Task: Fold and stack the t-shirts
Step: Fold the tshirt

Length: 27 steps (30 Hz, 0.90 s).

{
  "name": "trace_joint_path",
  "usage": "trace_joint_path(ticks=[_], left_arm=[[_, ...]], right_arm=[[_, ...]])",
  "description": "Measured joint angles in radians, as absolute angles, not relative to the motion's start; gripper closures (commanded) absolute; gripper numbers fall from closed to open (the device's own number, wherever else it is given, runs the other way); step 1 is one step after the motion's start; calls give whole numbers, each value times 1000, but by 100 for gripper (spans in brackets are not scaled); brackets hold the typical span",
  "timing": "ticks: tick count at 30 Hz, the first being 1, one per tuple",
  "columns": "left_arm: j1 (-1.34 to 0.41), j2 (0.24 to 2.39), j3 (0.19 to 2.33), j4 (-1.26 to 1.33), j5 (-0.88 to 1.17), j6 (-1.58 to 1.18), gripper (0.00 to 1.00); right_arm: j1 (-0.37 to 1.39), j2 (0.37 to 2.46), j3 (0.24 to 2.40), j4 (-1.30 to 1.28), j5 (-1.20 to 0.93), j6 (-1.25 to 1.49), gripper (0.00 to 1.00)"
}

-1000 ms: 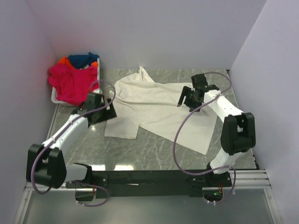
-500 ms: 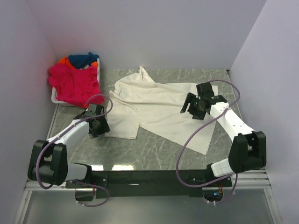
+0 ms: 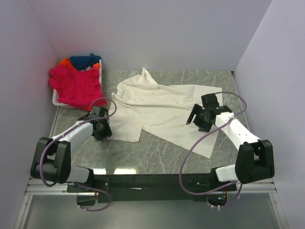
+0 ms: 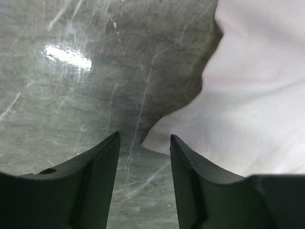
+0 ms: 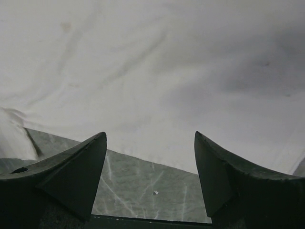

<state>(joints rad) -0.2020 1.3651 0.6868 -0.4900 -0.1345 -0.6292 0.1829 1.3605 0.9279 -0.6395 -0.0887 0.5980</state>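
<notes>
A large cream t-shirt point(image 3: 162, 107) lies spread on the marble table point(image 3: 157, 152). My left gripper point(image 3: 105, 133) is low at the shirt's near-left corner. In the left wrist view the cream corner point(image 4: 248, 105) reaches into the gap of the left gripper point(image 4: 143, 139), whose jaws stand apart with the tip of the corner between them. My right gripper point(image 3: 195, 123) hovers over the shirt's near-right part. Seen from the wrist, the right gripper point(image 5: 150, 137) is wide open above the cloth's edge point(image 5: 157, 81). Pink point(image 3: 76, 87), dark blue point(image 3: 85, 60) and orange point(image 3: 63, 62) t-shirts are heaped at the back left.
The coloured shirts sit in a white basket point(image 3: 56, 101) in the back left corner. Pale walls close in the table on the left, back and right. Cables loop from both arms above the table.
The left gripper came down and nearer, to the cream shirt's near-left corner, and its jaws narrowed. The right gripper moved right and nearer over the shirt, still wide open.
</notes>
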Motion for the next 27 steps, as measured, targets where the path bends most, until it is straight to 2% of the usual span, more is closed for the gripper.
trace_joint_path(ticks=[6,9,12,13,16,27], left_arm=[[-212,1385,694,-487,-129,-620,49],[-229,1399,705,-481,-129,-614,54],[-241,1412,712,-475,-130,-610,69],[-243,1417,715,-475,-129,-609,80],[-247,1427,722,-469,-123,-604,99],[-170,1371,723,-474,-47,-590,100]], right_arm=[[118,1283,809,-645,-56,624,19],[73,1239,761,-651,-40,628,19],[30,1210,724,-652,-29,631,19],[16,1203,711,-653,-27,632,19],[-37,1184,677,-659,-12,636,17],[-153,1150,622,-733,30,666,17]])
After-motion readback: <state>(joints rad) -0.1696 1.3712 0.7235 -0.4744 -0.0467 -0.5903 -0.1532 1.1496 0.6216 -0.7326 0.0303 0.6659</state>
